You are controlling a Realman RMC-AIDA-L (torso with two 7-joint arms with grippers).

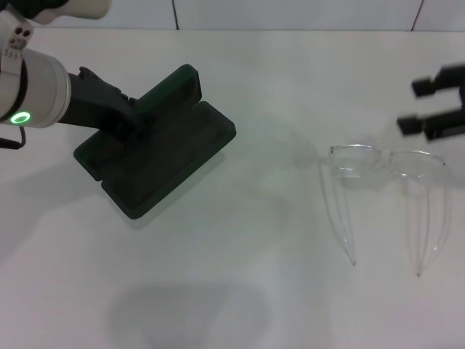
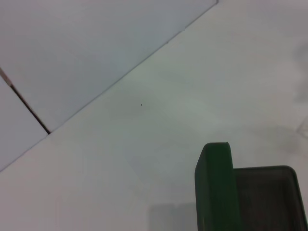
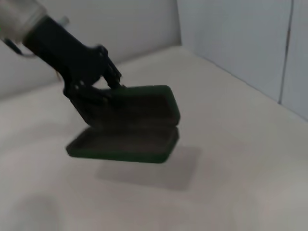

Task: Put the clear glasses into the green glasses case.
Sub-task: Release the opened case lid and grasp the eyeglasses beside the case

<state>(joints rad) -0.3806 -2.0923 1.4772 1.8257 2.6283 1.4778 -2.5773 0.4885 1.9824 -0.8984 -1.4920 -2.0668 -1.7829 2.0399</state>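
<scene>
White table, pale panelled wall behind. Left: green glasses case held open above the table, lid raised, nothing visible inside; left gripper reaching into it, clenched on the lid's edge. Right, well apart: clear glasses flat on table, temples unfolded. Just beyond: right gripper, fingers spread, grasping nothing.

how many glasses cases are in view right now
1: the green glasses case hangs open above the table on the robot's left side, with the left gripper at it. The clear glasses lie on the right.
</scene>
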